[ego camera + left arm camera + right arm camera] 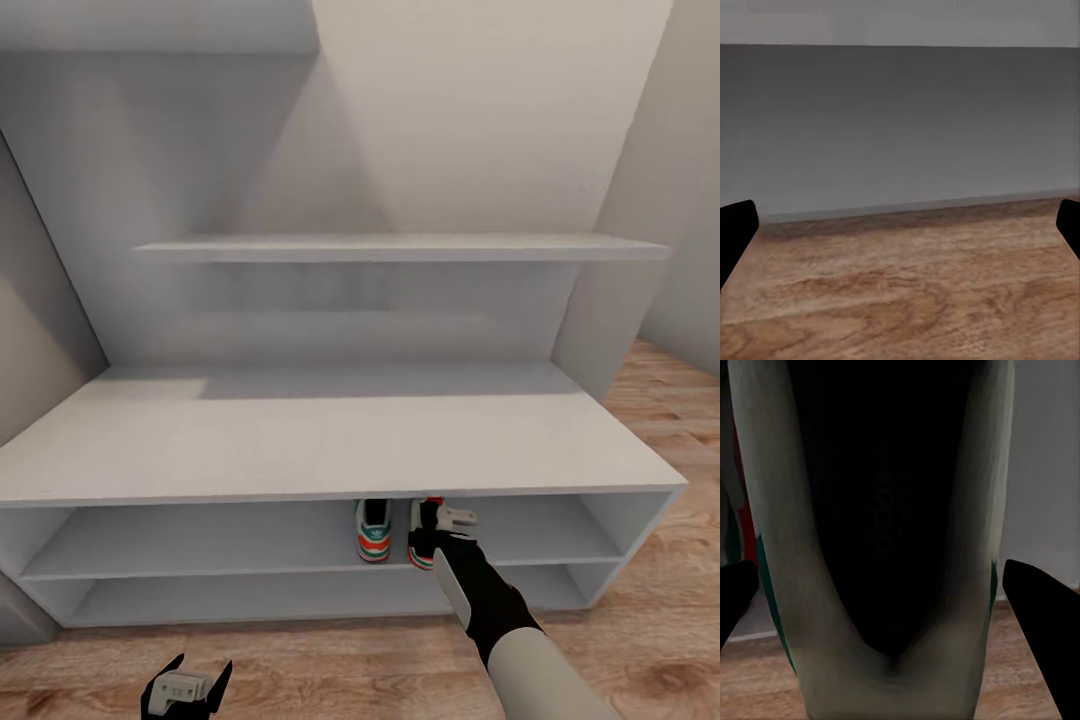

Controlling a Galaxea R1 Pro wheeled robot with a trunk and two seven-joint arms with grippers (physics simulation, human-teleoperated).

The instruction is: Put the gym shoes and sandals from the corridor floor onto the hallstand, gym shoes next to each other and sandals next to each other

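- On the upper open shelf slot of the hallstand [300,440], two gym shoes are seen side by side, heels facing out, a small gap between them.
- The left gym shoe [374,530] is parked on its own, green stripes and red-orange accents visible at the heel.
- The right gym shoe [424,540] is partly covered by the right hand [452,522], which is reached in at the slot's front edge, right up against the heel.
- From the right wrist view, that shoe [892,547] is seen close up: dark opening, pale collar, a bit of green at the side. The black fingertips [1042,615] are spread to either side of the heel, apart from it, so the hand is read as open and nothing is really clamped.
- The left hand [186,688] is held low near the corridor floor [350,670], in front of the rack, well apart from the shoes. Its fingers are splayed wide and nothing is held.
- In the left wrist view, the fingertips [735,232] are seen at both edges, with wood-grain floor [907,292] and a grey panel between them.
- A wall shelf [400,247] is mounted above the counter top of the hallstand.
- The lower slot is seen from the front, floor planks running right up to it.
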